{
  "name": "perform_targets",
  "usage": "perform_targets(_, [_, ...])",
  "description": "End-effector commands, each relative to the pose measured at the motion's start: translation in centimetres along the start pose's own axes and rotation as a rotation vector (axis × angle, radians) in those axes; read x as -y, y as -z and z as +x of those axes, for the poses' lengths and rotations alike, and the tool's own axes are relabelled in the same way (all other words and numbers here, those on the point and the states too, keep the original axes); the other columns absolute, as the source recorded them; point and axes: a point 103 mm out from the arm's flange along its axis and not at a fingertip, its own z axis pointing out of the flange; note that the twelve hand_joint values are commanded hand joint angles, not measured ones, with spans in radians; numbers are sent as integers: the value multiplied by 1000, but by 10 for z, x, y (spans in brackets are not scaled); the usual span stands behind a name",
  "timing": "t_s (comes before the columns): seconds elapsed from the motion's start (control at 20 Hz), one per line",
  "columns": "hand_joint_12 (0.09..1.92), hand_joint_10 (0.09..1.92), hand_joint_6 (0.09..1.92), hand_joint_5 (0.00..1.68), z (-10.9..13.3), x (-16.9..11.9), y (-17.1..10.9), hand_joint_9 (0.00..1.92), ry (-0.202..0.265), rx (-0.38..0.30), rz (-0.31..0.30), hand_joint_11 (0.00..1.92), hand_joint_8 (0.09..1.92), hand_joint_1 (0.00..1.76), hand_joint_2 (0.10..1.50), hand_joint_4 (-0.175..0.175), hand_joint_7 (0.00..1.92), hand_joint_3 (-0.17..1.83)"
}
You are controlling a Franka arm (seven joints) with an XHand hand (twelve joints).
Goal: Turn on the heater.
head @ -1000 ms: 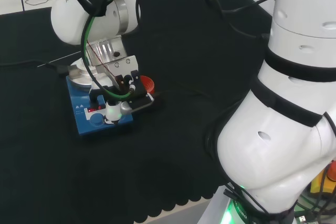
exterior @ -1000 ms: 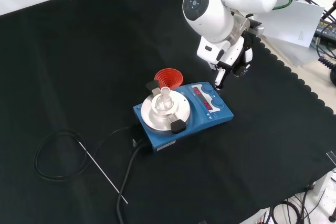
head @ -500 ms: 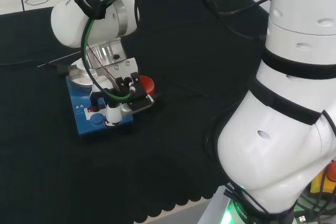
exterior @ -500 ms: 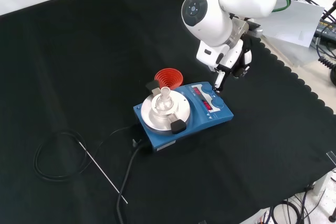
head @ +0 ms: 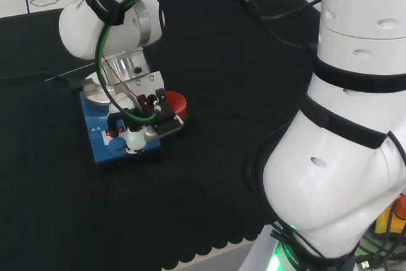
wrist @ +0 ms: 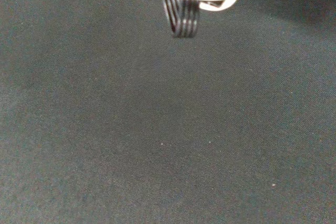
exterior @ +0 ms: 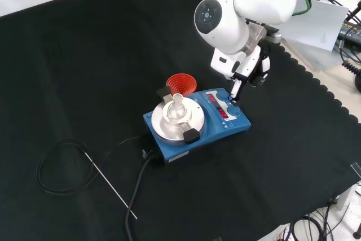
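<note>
The heater is a blue box with a round silver plate, a red display and round knobs on its panel. In the head view the heater lies left of centre, with one knob showing. My hand hangs over the panel end, one straight finger pointing down and touching or nearly touching the panel by the knobs. From the head camera the hand covers the panel's right part, a white fingertip resting on it. A black ribbed part of the hand shows over bare cloth.
A red ribbed ring stands just behind the heater, close to the hand. A small object sits on the silver plate. A black cable and a thin rod lie at the front left. The cloth's scalloped edge runs on the right.
The arm has shifted slightly left in the head view, the fingertip staying at the panel. The heater has not moved.
</note>
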Motion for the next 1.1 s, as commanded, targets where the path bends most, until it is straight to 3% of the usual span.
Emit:
perform_targets(0.05, [1434, 1448, 712, 307, 0, -2, -2, 1654, -4, 3, 10, 1305, 1495, 1448, 679, -44, 1582, 1053])
perform_targets(1.1, [1433, 1448, 712, 319, -3, -6, -8, 1655, -6, -3, 28, 1310, 1496, 1448, 676, -44, 1582, 1061])
